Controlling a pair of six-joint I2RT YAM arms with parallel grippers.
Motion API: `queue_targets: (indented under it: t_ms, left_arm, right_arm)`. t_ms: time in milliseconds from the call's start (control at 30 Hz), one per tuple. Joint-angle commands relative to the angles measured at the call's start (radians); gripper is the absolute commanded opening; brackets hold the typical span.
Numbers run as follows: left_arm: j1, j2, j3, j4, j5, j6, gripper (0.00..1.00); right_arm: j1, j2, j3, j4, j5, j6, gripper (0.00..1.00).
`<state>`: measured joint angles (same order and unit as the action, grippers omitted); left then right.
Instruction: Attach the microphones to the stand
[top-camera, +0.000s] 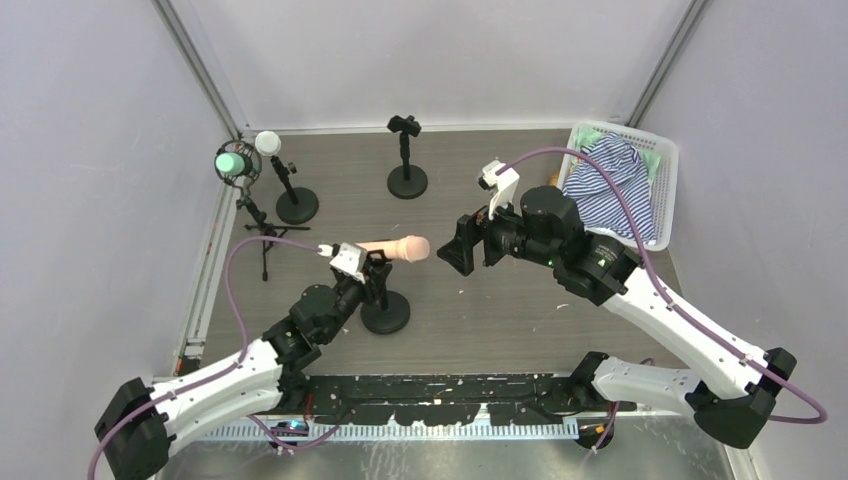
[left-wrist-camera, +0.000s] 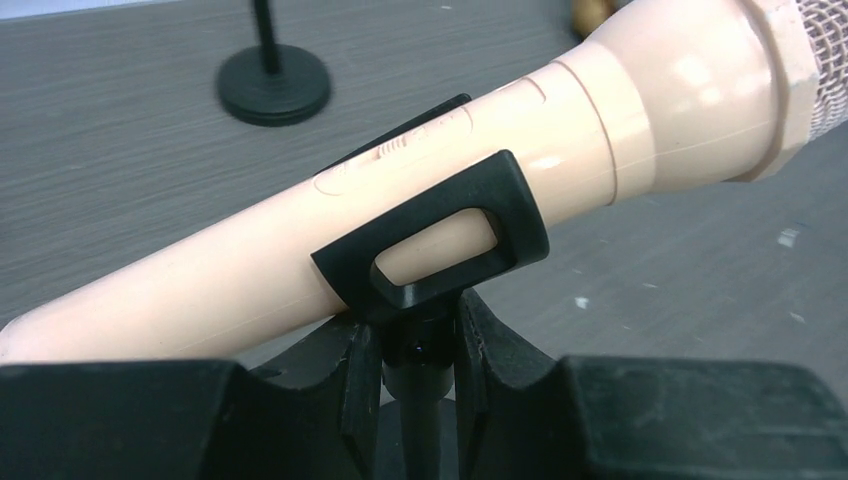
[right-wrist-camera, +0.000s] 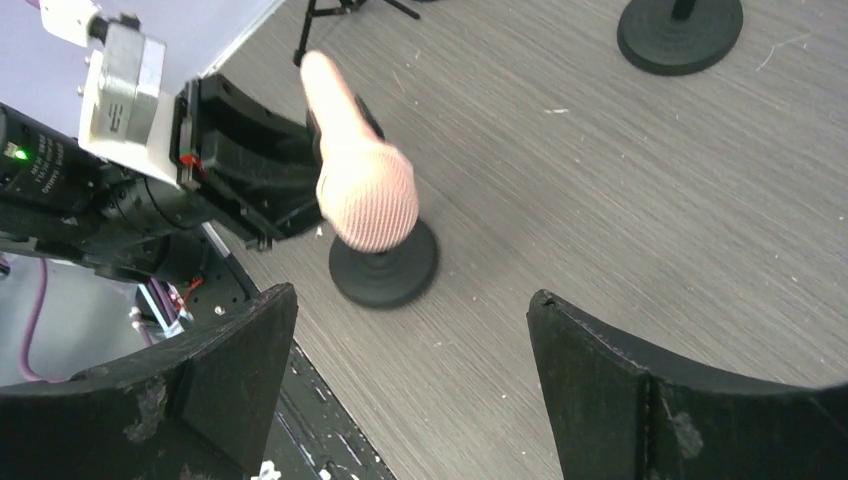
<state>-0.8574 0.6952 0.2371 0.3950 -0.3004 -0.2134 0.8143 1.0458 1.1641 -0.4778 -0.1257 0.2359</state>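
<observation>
The peach-pink microphone (top-camera: 395, 247) lies tilted in the black clip (left-wrist-camera: 500, 190) of the near stand, whose round base (top-camera: 386, 313) is held up off the table. It also shows in the left wrist view (left-wrist-camera: 200, 290) and the right wrist view (right-wrist-camera: 365, 190). My left gripper (top-camera: 366, 275) (left-wrist-camera: 420, 350) is shut on the stand's post just under the clip. My right gripper (top-camera: 462, 245) (right-wrist-camera: 410, 300) is open and empty, just right of the microphone's head. The mint green microphone (top-camera: 232, 160) and the white microphone (top-camera: 268, 143) sit on stands at the back left. A golden-brown bit (top-camera: 553, 180) shows behind my right arm.
An empty stand (top-camera: 405, 150) with a round base stands at the back middle. A white basket (top-camera: 665, 160) with striped cloth sits at the back right. A tripod's legs (top-camera: 265, 235) spread near the left wall.
</observation>
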Motion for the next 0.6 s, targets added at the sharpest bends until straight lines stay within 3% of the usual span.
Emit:
queue_targets:
  t_ms: [0,100,333,567]
  left_arm:
    - [0.013,0.063,0.016,0.154,-0.281,0.155,0.0]
    - [0.073,0.133,0.003,0.313,-0.29,0.21,0.0]
    - [0.395,0.318,0.021,0.516,-0.035,0.129,0.0]
    - [0.557,0.636,0.135,0.796,0.129,0.125,0.0]
  right_arm:
    - [-0.002,-0.022,-0.009,0.013,0.011,-0.021,0.9]
    - [-0.002,-0.033,-0.016,0.004,0.015,-0.029,0.9]
    - [-0.003,-0.057,-0.028,-0.025,0.013,-0.04,0.9]
    - [-0.002,-0.086,-0.046,-0.042,0.023,-0.043,0.9]
